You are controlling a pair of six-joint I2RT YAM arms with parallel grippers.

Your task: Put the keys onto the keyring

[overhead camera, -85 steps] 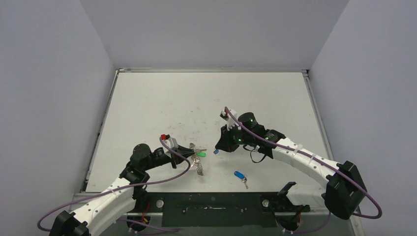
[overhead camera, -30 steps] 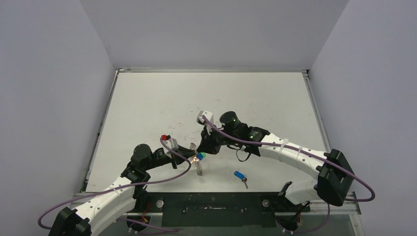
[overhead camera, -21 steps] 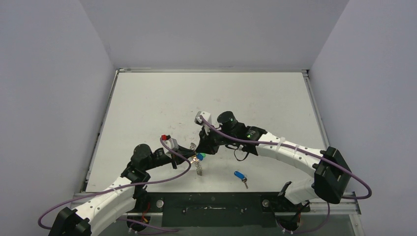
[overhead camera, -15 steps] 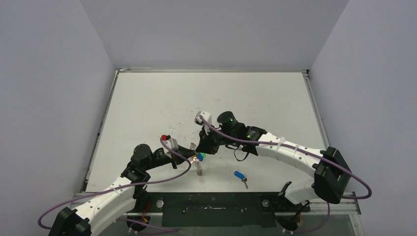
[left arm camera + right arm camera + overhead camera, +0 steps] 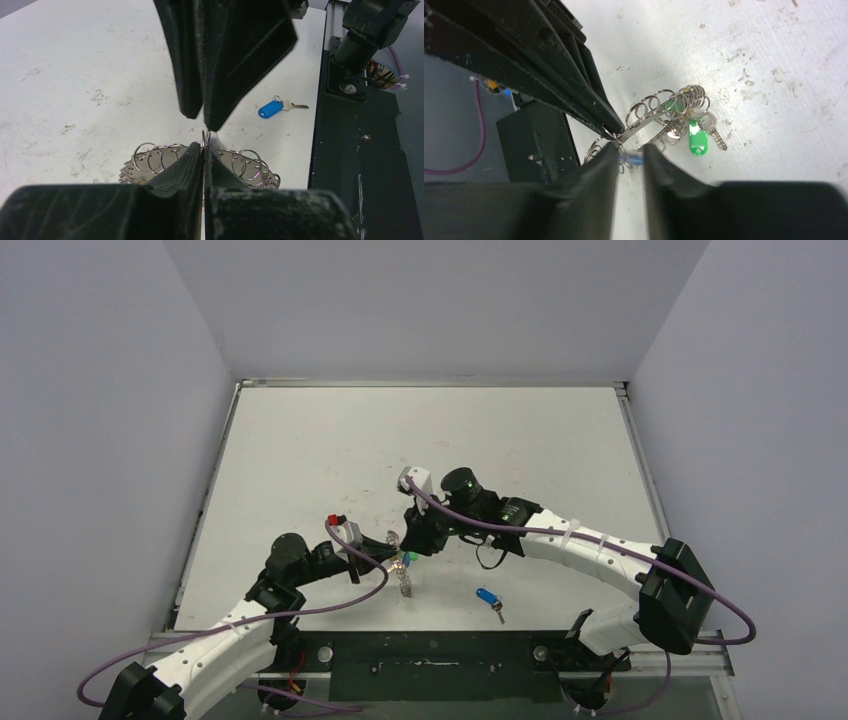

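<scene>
My left gripper [image 5: 388, 552] is shut on the keyring [image 5: 160, 156], a silver band edged with wire loops, and holds it on edge well above the table. In the right wrist view the keyring [image 5: 659, 106] carries a green-tagged key [image 5: 697, 140]. My right gripper [image 5: 630, 156] is opening to let go of a blue-tagged key [image 5: 632, 159] against the ring's loops, right at the left fingertips [image 5: 611, 131]. A second blue-tagged key [image 5: 487, 597] lies loose on the table; it also shows in the left wrist view [image 5: 270, 108]. I see no yellow tag.
The two grippers meet tip to tip near the front middle of the white table [image 5: 420, 440]. The black base rail [image 5: 430, 652] runs along the near edge. Grey walls close the left, right and back sides.
My right arm has swung left with the blue-tagged key until it reached the keyring. For the last half second my left arm has stayed still and my right arm has moved slightly.
</scene>
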